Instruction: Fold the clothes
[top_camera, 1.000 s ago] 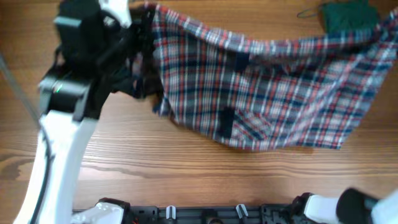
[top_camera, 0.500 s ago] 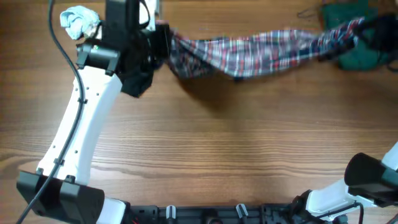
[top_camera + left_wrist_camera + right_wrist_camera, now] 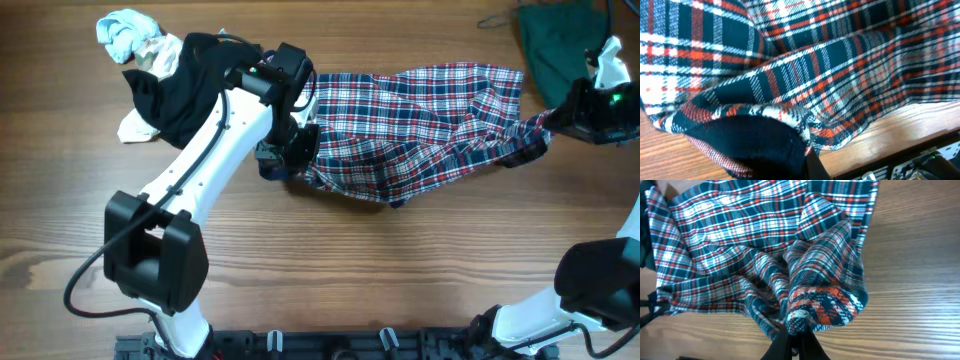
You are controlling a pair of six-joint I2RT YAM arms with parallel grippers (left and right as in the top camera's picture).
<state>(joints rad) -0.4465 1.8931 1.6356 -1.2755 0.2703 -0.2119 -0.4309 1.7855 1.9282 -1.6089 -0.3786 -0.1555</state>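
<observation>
Where it lies rumpled on the brown wood-grain counter (image 3: 400,260), a large, soft red, white and navy plaid garment (image 3: 420,125) stretches sideways between the two sets of fingers. Its broad middle rests on the counter in loose wrinkles.

At one end the cloth narrows into a twisted tail that runs into the right fingers (image 3: 545,130). The right wrist view shows those fingers (image 3: 796,347) pressed together on a thick bunched fold of the plaid. The rest of the garment fans out ahead of them across the wood.

At the other end the cloth gathers in a dark clump against the left fingers (image 3: 290,160). In the left wrist view plaid fills nearly the whole frame. A rolled fold with dark navy trim (image 3: 752,142) covers part of the fingers, but they are pinched shut.

Behind the left fingers, on the side away from the plaid, a crumpled black fabric garment (image 3: 185,85) lies partly under the white left arm (image 3: 205,150). A balled white and pale blue cloth (image 3: 125,35) touches its outer edge.

Just beyond the right fingers, a dark green fabric piece (image 3: 560,50) lies at the counter's far corner, near the plaid's tail. Whether the two touch is unclear.
</observation>
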